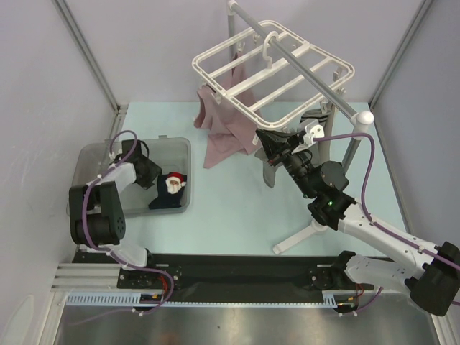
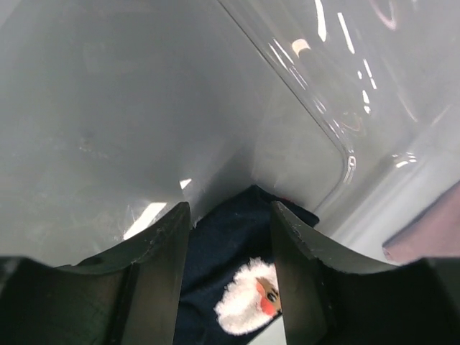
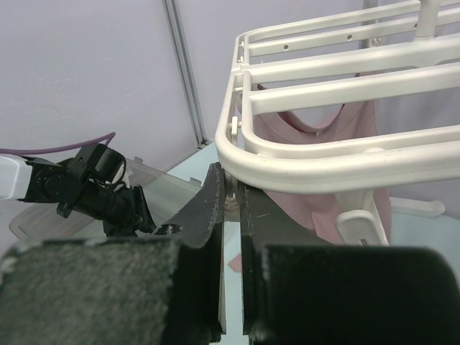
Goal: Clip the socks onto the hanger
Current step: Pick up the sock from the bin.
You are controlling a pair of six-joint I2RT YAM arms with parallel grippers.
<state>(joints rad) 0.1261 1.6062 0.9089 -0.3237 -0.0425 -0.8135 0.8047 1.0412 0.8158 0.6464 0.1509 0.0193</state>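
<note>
Navy sock (image 2: 219, 262) by bin (image 2: 338, 154) wall, left claw (image 2: 230, 215) spread above, right claw (image 3: 230, 205) pinching clip (image 3: 228, 194) at hanger (image 3: 309, 164) rim

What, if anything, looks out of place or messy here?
Nothing looks broken or spilled. The Santa sock lies crumpled in a corner of the bin, and a grey sock and pink cloth dangle by the hanger, as laundry would.
</note>
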